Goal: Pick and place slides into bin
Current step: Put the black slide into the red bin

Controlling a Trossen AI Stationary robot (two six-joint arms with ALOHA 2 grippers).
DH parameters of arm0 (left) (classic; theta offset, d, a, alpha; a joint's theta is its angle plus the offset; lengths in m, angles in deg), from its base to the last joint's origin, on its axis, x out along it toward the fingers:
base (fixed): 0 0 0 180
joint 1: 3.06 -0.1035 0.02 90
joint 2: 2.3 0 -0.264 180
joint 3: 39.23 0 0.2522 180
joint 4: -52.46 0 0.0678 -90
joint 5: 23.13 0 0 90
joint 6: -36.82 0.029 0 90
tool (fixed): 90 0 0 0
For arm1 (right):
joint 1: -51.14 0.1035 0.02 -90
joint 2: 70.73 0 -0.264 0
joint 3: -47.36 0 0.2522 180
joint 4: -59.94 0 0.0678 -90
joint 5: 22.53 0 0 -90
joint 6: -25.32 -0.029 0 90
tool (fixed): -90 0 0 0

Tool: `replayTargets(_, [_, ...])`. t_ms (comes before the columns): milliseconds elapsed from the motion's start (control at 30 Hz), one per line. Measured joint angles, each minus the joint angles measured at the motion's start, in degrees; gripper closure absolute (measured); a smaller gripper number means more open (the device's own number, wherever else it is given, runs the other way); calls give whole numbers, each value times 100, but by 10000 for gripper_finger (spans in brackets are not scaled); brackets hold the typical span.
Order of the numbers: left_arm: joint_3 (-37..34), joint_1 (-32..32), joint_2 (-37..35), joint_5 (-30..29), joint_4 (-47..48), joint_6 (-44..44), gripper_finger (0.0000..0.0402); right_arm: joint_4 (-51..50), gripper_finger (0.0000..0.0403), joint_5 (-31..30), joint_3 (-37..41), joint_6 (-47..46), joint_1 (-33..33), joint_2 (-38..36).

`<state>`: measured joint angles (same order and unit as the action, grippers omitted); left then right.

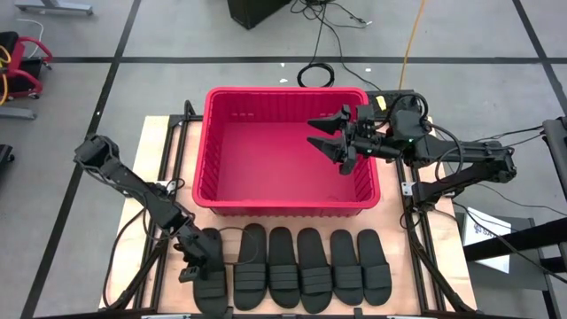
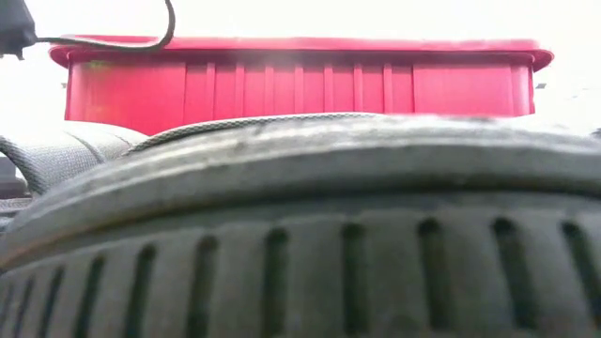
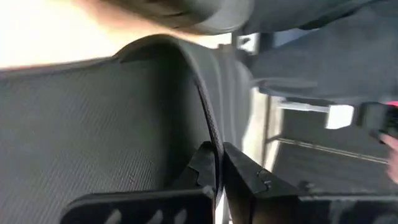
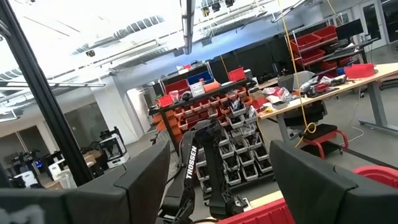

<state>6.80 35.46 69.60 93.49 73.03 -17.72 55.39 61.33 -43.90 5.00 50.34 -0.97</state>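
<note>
High view shows left pincer (image 1: 197,257) pinching the leftmost slide's (image 1: 209,283) strap edge; bin (image 1: 213,142) lies beyond; right pincer (image 1: 330,139) wide

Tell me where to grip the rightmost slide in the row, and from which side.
Grip the rightmost slide by its wide ribbed strap, coming straight down from above. It lies flat and sole-down, the next slide close on one side, so the raised strap is the easiest part to pinch.

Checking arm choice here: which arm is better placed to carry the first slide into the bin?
Left. Its hand is at the leftmost slide, fingers pinching its edge. The right hand hangs open over the empty bin, away from the row.
</note>
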Motion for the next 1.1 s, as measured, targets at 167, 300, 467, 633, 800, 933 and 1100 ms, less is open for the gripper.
replayTargets(167, [0, 2, -299, 215, -481, -33, 396, -2, 138, -1, 0, 0, 0, 0])
replayTargets(300, [0, -17, -704, 259, -691, -171, 399, -4, 138, -130, 0, 2, 0, 0])
replayTargets(467, [0, -65, -1334, 227, -846, -456, 397, -4, 138, -290, 0, 13, -2, 0])
replayTargets(633, [0, -207, -1884, 133, -1432, -815, 398, -4, 138, -287, 0, 22, -2, 0])
replayTargets(800, [16, -473, -2253, -206, -2523, -872, 399, -11, 138, -322, 0, 22, -15, 0])
replayTargets(933, [357, -787, -2337, -262, -2618, -565, 400, -52, 138, -337, 2, 16, -42, 2])
replayTargets(1100, [1083, -1271, -2324, 116, -2048, -54, 398, -50, 138, -611, 2, 44, -39, 2])
